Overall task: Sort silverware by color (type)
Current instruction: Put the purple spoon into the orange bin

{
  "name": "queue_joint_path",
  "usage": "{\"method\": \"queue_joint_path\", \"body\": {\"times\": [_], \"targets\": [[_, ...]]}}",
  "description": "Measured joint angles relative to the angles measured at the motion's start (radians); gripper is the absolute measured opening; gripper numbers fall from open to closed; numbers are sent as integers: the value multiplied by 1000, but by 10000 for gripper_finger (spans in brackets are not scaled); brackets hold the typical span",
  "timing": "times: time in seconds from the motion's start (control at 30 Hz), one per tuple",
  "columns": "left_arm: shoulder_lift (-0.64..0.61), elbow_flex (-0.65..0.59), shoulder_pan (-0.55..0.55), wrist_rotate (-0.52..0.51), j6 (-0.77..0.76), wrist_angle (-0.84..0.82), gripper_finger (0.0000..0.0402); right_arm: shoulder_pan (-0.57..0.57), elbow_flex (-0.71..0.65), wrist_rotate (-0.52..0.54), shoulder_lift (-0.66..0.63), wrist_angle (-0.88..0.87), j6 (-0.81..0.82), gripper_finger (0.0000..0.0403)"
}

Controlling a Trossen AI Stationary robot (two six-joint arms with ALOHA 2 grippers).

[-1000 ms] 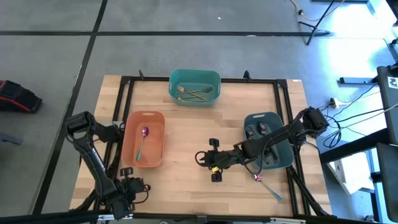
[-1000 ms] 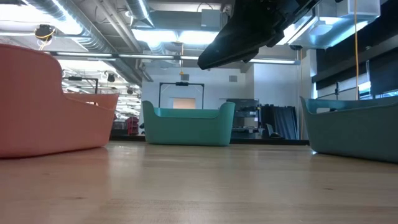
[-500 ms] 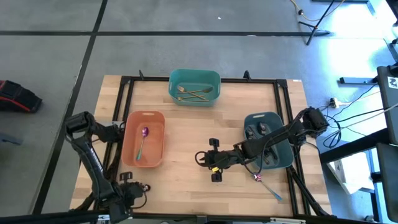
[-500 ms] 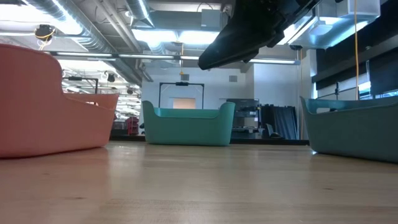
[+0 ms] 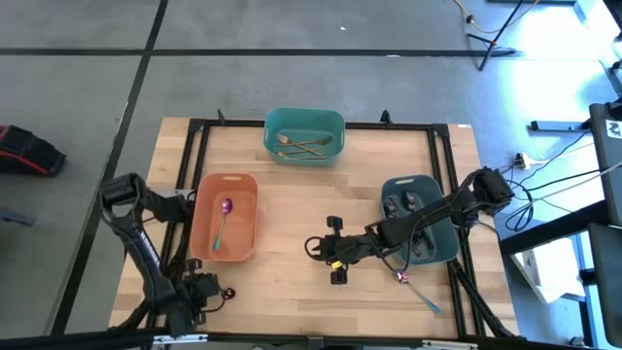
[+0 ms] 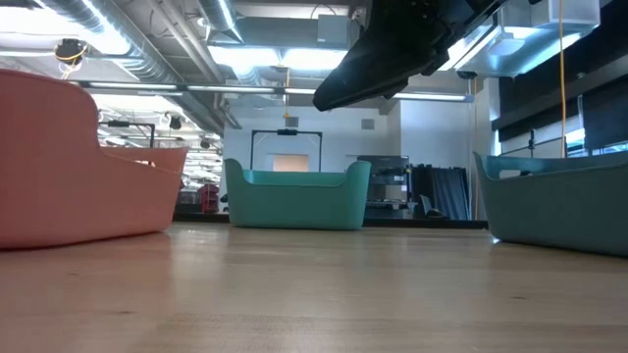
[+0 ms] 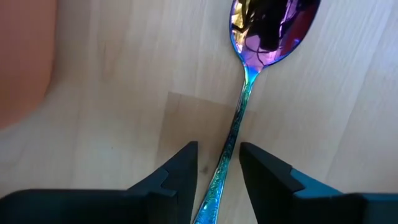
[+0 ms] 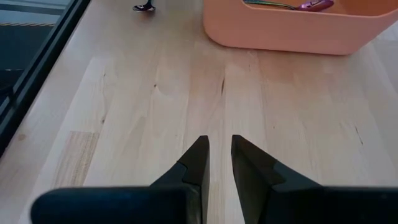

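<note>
Low at the frame's bottom left, the left gripper (image 7: 218, 167), fingers narrowly parted astride the purple spoon's (image 7: 264, 28) handle without gripping it, should close squarely before lifting.

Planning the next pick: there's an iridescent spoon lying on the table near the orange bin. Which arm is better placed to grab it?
Left. The left gripper is open, its fingers straddling the iridescent spoon handle. The right gripper sits mid-table, away from it.

Two dark jointed arms, black cables along the links. Left gripper (image 7: 219, 171) and right gripper (image 8: 216, 163): flat black fingers, stepped inner edges, squared tips. Yellow mark near right wrist.
</note>
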Motion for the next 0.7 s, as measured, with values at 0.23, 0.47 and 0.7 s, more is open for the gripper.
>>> {"method": "queue_joint_path", "body": {"times": [0.23,0.47,0.7], "targets": [[-1,-20,7,5,8,62,76,0,0,0,0,0,6,60],[6,12,49,20,79,65,8,1,0,-4,0,0,7,60],[7,105,92,-56,202,86,13,1,0,-22,0,0,8,60]]}}
